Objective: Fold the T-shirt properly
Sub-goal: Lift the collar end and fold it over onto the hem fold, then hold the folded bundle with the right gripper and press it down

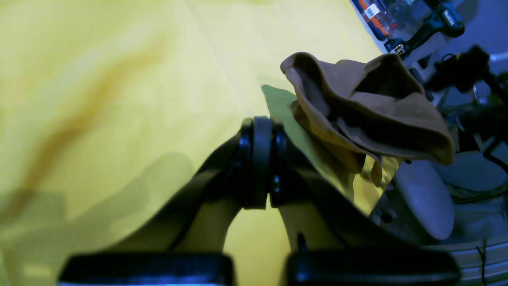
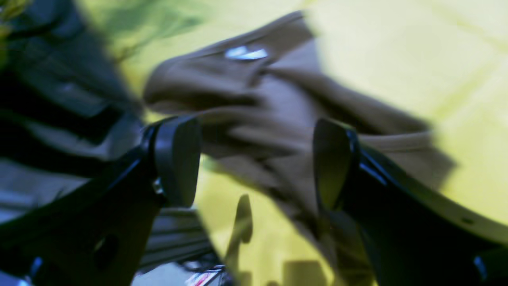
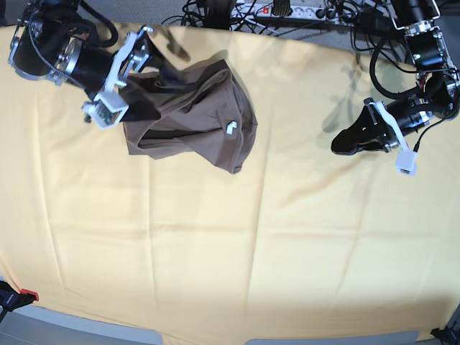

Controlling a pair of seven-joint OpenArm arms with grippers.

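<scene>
The taupe-brown T-shirt (image 3: 194,118) lies crumpled in a heap at the back left of the pale yellow cloth (image 3: 230,237), with a small white label showing. My right gripper (image 3: 147,100) is at the heap's left edge. In the right wrist view it (image 2: 254,163) is open, with bunched shirt fabric (image 2: 258,103) lying between and beyond the two fingers; the view is blurred. My left gripper (image 3: 341,144) is far to the right over bare cloth. In the left wrist view it (image 1: 258,159) is shut and empty, and the shirt (image 1: 369,107) shows in the distance.
Cables and a power strip (image 3: 287,11) run along the table's back edge. A red clamp (image 3: 14,295) sits at the front left corner. A power drill and boxes (image 1: 436,24) lie beyond the cloth's far edge in the left wrist view.
</scene>
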